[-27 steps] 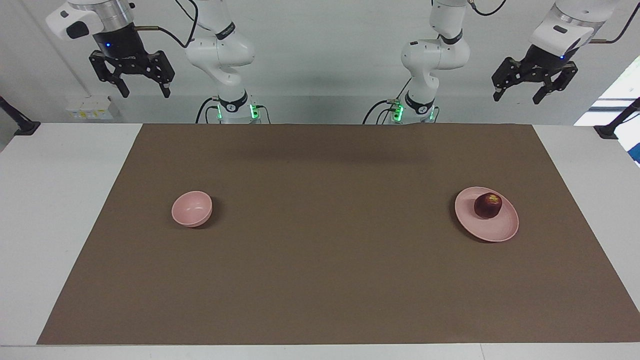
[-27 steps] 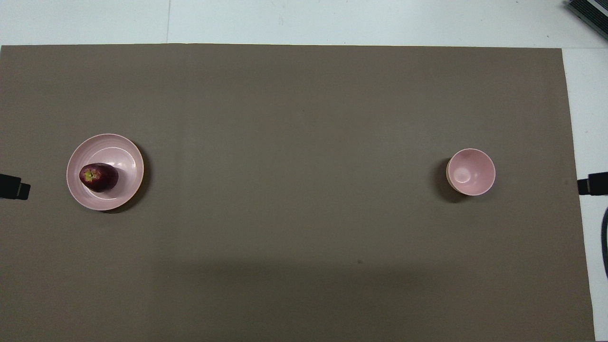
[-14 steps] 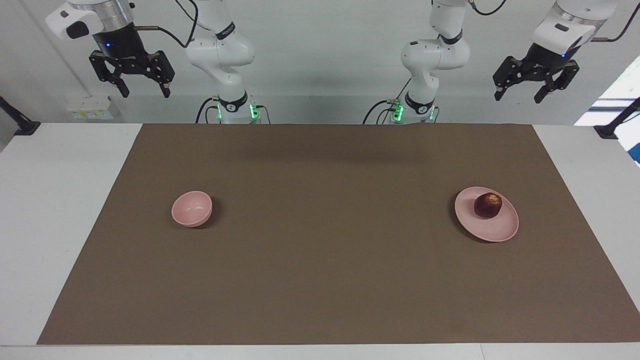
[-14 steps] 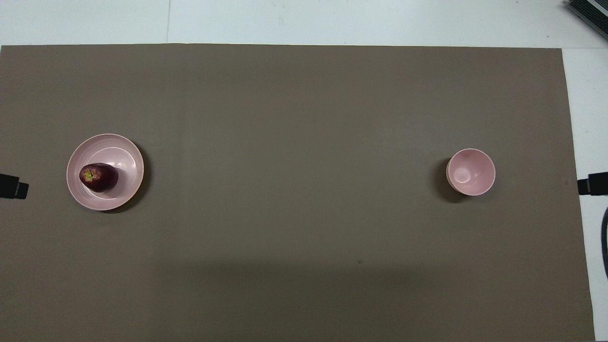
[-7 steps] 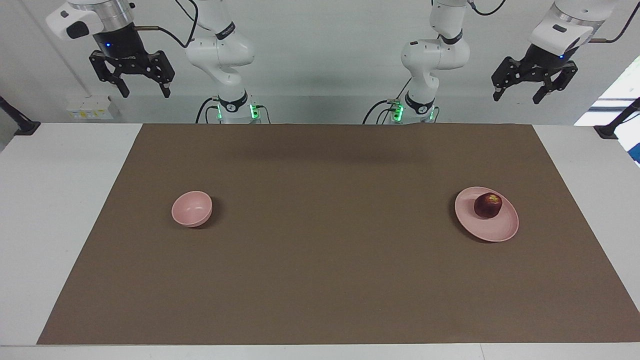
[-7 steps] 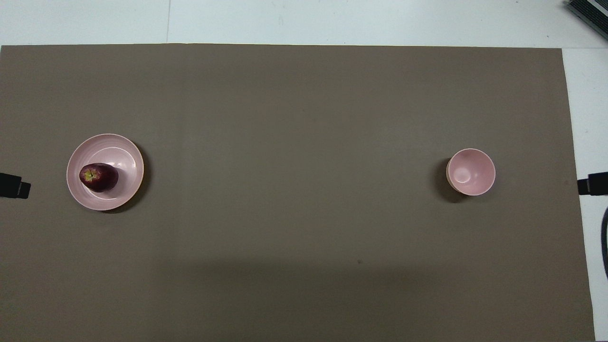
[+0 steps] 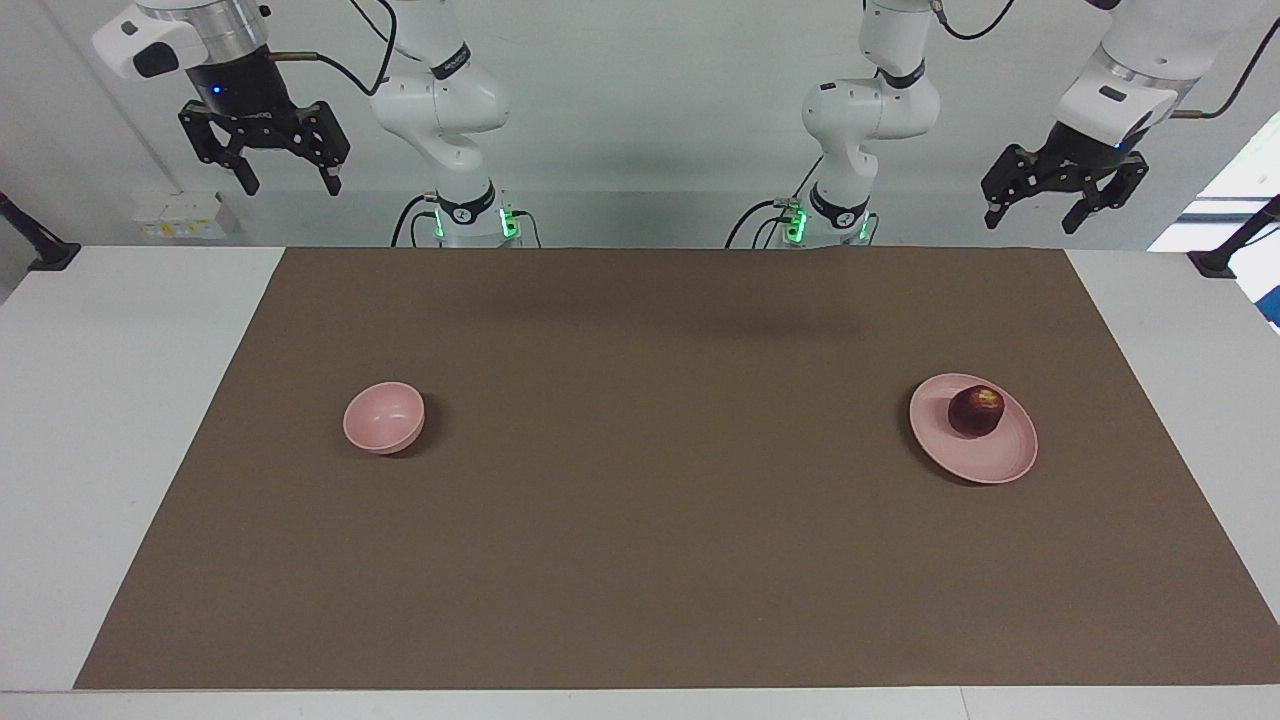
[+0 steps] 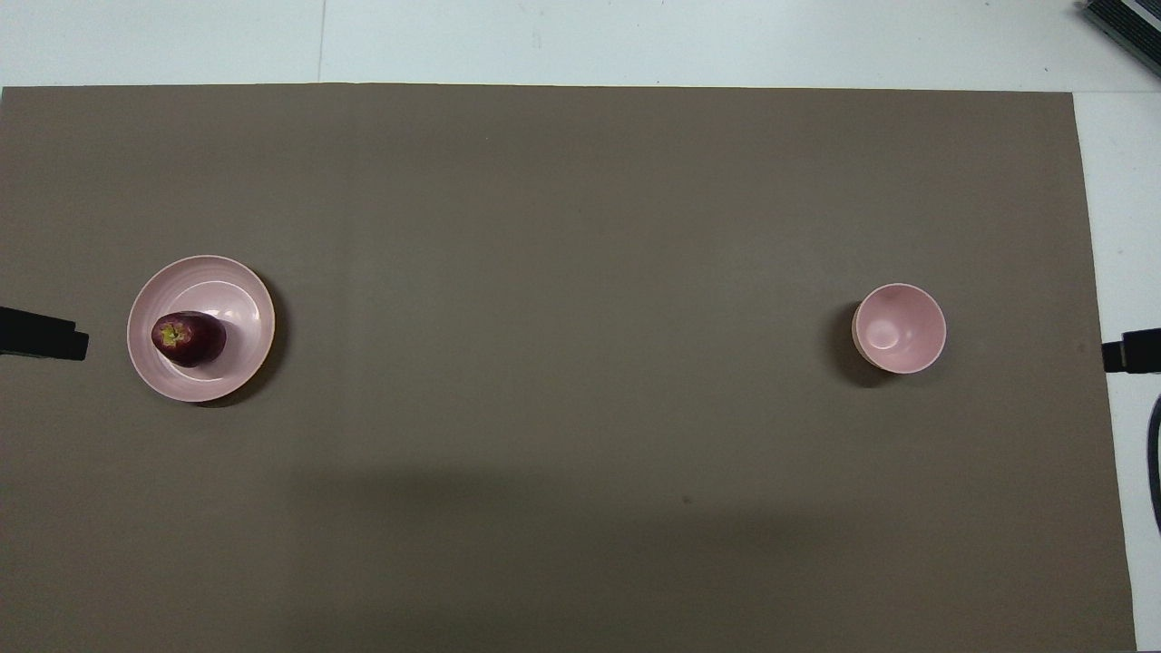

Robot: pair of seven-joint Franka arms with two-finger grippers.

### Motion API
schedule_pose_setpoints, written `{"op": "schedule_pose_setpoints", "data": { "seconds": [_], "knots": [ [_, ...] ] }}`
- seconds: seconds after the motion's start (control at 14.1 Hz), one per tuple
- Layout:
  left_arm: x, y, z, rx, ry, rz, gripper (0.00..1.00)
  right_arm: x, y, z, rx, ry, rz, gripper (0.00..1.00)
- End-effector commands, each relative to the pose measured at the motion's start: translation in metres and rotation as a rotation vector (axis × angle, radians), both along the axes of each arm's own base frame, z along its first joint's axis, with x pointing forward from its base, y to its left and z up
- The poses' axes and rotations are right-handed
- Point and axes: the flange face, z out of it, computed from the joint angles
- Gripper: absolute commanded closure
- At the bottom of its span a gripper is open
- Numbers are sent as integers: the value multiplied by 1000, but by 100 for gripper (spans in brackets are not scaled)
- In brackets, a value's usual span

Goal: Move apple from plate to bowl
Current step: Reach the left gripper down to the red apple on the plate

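Note:
A dark red apple (image 7: 976,410) (image 8: 189,338) sits on the pale pink plate (image 7: 985,462) (image 8: 238,281) toward the left arm's end of the table. The small deep pink bowl (image 7: 383,417) (image 8: 899,328) stands empty toward the right arm's end. My left gripper (image 7: 1036,207) is open and empty, high in the air above its own end of the table; one fingertip (image 8: 54,337) shows in the overhead view beside the plate. My right gripper (image 7: 288,182) is open and empty, waiting high above its own end.
A brown mat (image 7: 640,560) (image 8: 580,472) covers most of the white table (image 7: 110,420). Black clamp mounts (image 7: 40,250) (image 7: 1225,255) sit at both ends of the table near the robots.
My left gripper has come down a little and moved toward the plate; its fingertip reaches farther into the overhead view. The right arm, apple, plate and bowl have not moved.

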Motion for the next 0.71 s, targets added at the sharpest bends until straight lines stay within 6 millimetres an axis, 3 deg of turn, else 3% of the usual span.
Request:
{"op": "schedule_pose_setpoints", "data": {
  "seconds": [0.0, 0.21, 0.64],
  "knots": [
    [2, 4, -43, 0, -23, -4, 0, -6, -1, 2, -6, -5, 19, 0],
    [14, 4, -84, 0, -77, -27, 0, -6, 0, 2, -7, -5, 21, 0],
    [27, 35, -165, 9, -144, -103, 0, -6, 0, 2, -7, -4, 21, 0]
  ]
}}
